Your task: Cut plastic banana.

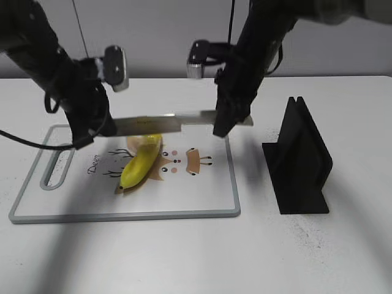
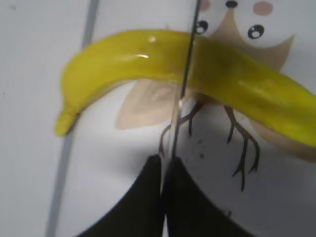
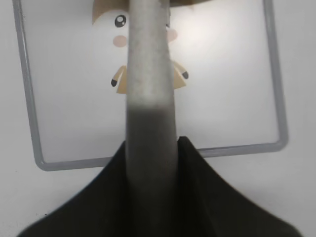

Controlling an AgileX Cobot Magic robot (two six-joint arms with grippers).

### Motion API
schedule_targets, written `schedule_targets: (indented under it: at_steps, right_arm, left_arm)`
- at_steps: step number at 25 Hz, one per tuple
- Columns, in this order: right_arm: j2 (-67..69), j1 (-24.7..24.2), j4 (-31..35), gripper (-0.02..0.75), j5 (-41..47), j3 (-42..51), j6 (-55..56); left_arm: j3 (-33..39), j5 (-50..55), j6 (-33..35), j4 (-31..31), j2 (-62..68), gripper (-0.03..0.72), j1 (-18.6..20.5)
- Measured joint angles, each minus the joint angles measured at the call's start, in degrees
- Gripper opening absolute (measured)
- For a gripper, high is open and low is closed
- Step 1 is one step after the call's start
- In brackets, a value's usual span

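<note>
The yellow plastic banana lies on the white cutting board with a deer drawing. A long metal knife is held level just above the banana's far end. My left gripper is shut on the blade's tip end; the left wrist view shows the thin blade edge crossing the banana. My right gripper is shut on the knife's grey handle.
A black knife stand stands on the white table to the right of the board. The board's grey rim and handle slot are in view.
</note>
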Motion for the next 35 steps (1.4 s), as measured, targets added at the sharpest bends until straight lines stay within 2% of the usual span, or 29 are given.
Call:
schedule_targets:
  at_steps: [3,9,15,23,32,35]
  right_arm:
    - [5.72,0.00,-0.05,0.204,0.68,0.00,3.39]
    - [6.45,0.38,-1.64,0.212,0.68,-1.30,6.39]
    - [4.31,0.63,-2.69,0.215,0.62,-1.63,7.19]
    - [-6.67,1.10,-3.13,0.220,0.67,-1.58,7.50]
    - [-11.99,1.15,-2.72,0.227,0.78,-1.54,7.40]
    - [-12.07,1.15,-2.68,0.227,0.78,-1.54,7.37]
  left_arm:
    - [-0.49,-1.47,0.73,-1.45,6.83,-0.007,0.00]
    - [-1.53,-1.00,1.03,-1.53,7.57,-0.006,0.07]
    - [-0.33,-1.09,0.66,-1.43,4.22,-0.007,0.01]
    - [-0.28,4.33,-0.18,-0.72,-7.54,-0.014,0.01]
    - [-0.39,6.72,-0.51,-1.01,-15.34,-0.014,0.01]
    - [-0.39,6.66,-0.54,-1.63,-15.39,0.019,0.01]
